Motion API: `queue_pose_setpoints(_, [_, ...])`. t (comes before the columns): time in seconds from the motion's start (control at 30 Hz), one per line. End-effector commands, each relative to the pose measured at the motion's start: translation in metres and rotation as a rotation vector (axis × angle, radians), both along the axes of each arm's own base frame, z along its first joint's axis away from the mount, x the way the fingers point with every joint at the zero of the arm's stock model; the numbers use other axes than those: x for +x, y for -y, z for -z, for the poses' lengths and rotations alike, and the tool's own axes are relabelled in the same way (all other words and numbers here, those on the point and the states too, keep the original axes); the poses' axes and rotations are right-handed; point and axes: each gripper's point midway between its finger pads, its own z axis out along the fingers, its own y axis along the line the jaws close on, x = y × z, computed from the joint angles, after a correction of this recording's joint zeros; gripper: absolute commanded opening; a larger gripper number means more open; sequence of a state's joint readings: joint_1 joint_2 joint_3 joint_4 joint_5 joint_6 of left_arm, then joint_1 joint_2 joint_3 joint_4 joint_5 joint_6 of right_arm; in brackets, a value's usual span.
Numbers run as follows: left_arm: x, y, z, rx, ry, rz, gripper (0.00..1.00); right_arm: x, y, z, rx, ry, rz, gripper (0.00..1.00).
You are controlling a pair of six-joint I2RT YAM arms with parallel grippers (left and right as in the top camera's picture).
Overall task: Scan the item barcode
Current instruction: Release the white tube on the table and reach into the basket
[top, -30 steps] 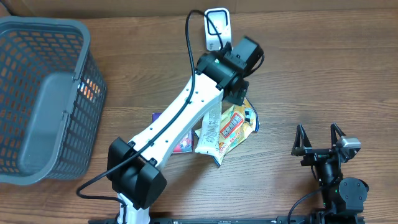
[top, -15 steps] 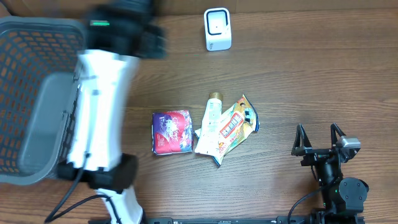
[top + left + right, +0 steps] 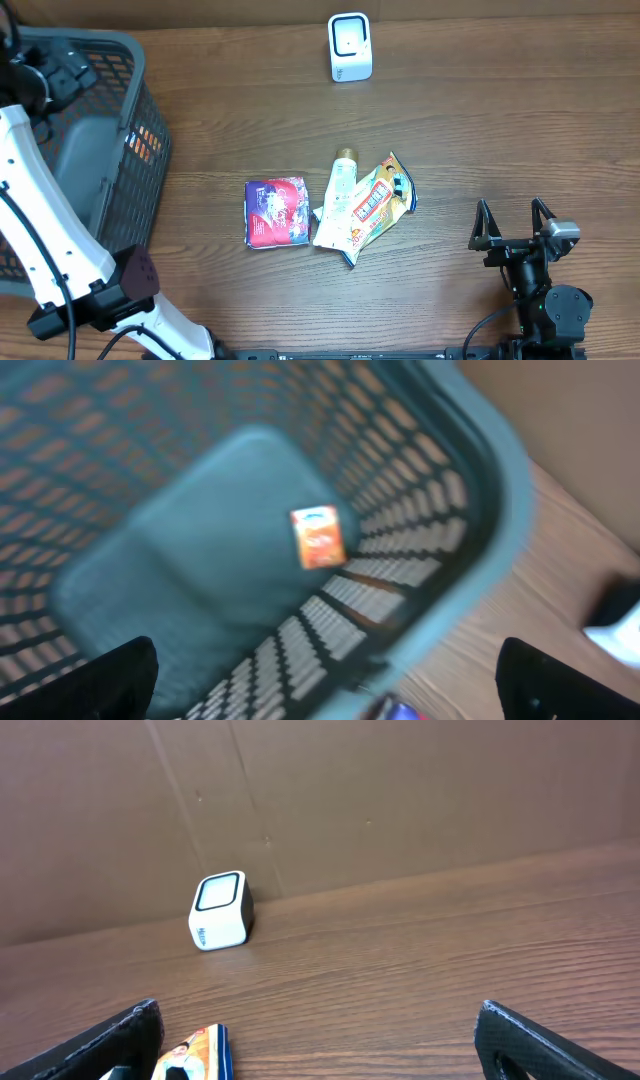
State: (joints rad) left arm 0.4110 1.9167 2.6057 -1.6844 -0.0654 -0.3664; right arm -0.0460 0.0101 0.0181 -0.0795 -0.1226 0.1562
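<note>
Three items lie mid-table: a purple packet (image 3: 275,211), a white tube (image 3: 338,205) and an orange-yellow packet (image 3: 380,200) that overlaps the tube. The white barcode scanner (image 3: 350,47) stands at the back. My left gripper (image 3: 58,70) hovers open over the grey basket (image 3: 132,60) at the far left, holding nothing. Its blurred wrist view looks down on a small orange packet (image 3: 318,537) on the basket floor, between wide-apart fingertips (image 3: 100,682). My right gripper (image 3: 513,222) rests open at the front right, facing the scanner (image 3: 220,910), with the orange-yellow packet's corner (image 3: 195,1055) by its left finger.
The basket (image 3: 480,490) fills the table's left side, its near rim beside the purple packet (image 3: 400,710). A brown cardboard wall (image 3: 400,790) stands behind the scanner. Bare wooden tabletop (image 3: 500,130) spreads between the items and the right arm.
The left arm has swung from beside the scanner, above the central items, far left over the basket, jaws open throughout. The right arm and the three items have not moved.
</note>
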Motion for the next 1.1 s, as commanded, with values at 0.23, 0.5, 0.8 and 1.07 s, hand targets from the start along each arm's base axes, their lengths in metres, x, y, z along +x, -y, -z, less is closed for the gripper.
queue_pose_setpoints(0.23, [0.015,-0.046,0.036,0.132,-0.084,-0.145,1.00,0.000,0.002,0.002,-0.008,0.002,0.012,1.00])
queue_pose_setpoints(0.5, [0.036,-0.053,0.127,0.079,-0.194,-0.127,1.00,0.000,0.002,0.002,-0.008,0.002,0.012,1.00])
queue_pose_setpoints(0.8, [0.067,-0.035,0.186,-0.053,-0.123,-0.040,0.99,0.000,0.002,0.002,-0.008,0.002,0.012,1.00])
queue_pose_setpoints(1.07, [0.070,-0.039,0.231,-0.138,-0.179,-0.093,1.00,0.000,0.002,0.002,-0.008,0.002,0.012,1.00])
